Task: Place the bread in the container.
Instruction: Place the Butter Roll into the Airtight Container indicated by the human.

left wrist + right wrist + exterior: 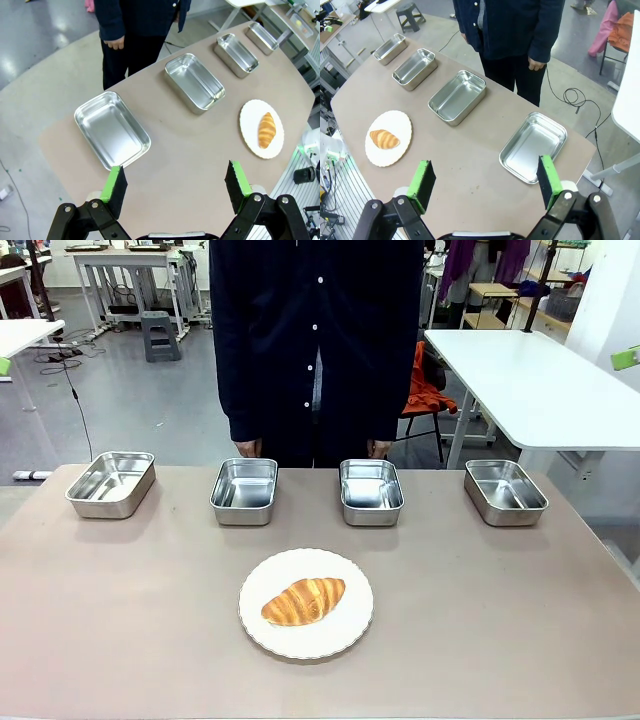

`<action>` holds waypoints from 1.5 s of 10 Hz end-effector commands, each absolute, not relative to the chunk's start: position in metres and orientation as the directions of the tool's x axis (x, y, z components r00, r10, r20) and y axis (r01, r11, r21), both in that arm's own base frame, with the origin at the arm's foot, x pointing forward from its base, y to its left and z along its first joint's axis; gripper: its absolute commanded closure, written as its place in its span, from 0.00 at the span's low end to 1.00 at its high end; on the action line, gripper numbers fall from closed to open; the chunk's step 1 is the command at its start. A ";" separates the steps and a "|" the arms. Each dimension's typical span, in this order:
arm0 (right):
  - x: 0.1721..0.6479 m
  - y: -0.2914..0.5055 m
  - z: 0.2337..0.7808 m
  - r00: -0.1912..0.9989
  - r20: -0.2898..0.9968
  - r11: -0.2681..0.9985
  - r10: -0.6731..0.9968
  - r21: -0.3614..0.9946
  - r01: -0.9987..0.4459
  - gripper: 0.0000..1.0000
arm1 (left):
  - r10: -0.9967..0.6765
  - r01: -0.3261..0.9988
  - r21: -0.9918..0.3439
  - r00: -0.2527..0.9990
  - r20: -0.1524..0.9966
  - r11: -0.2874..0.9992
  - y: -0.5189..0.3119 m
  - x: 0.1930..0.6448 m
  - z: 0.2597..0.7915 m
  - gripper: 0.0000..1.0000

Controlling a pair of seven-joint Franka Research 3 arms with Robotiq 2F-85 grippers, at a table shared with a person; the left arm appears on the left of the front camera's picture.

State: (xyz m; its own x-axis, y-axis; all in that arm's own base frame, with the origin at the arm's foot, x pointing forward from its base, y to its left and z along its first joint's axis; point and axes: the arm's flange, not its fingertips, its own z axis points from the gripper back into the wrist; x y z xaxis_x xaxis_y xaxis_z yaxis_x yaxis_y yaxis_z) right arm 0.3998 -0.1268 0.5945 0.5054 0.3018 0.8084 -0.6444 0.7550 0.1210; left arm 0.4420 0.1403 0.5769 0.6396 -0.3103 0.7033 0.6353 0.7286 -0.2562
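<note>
We've got bare desk (120,620) left and right of the plate (262,638), and an open strip between it and the four pans (243,514) along the far edge. Gaps part the pans; the person (315,340) stands close behind the middle two.

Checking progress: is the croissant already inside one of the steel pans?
No, the croissant lies on the white plate.
</note>
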 end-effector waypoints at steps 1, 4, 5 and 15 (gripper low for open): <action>0.402 -0.127 0.594 0.482 0.823 0.744 0.301 0.113 -0.659 0.00 | -0.307 0.641 -0.258 0.632 0.711 0.723 0.143 0.441 0.577 0.00; 0.402 -0.127 0.594 0.482 0.823 0.744 0.301 0.113 -0.659 0.00 | -0.307 0.641 -0.258 0.632 0.711 0.723 0.143 0.441 0.577 0.00; 0.402 -0.127 0.594 0.482 0.823 0.744 0.301 0.113 -0.659 0.00 | -0.307 0.641 -0.258 0.632 0.711 0.723 0.143 0.441 0.577 0.00; 0.402 -0.127 0.594 0.482 0.823 0.744 0.301 0.113 -0.659 0.00 | -0.307 0.641 -0.258 0.632 0.711 0.723 0.143 0.441 0.577 0.00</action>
State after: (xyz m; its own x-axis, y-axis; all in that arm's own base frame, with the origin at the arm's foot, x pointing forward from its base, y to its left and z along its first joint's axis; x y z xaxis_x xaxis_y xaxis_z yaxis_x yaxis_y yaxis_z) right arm 0.3996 -0.1269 0.5944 0.5062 0.3021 0.8078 -0.6446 0.7548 0.1216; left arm 0.4420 0.1403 0.5769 0.6396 -0.3103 0.7033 0.6352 0.7286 -0.2562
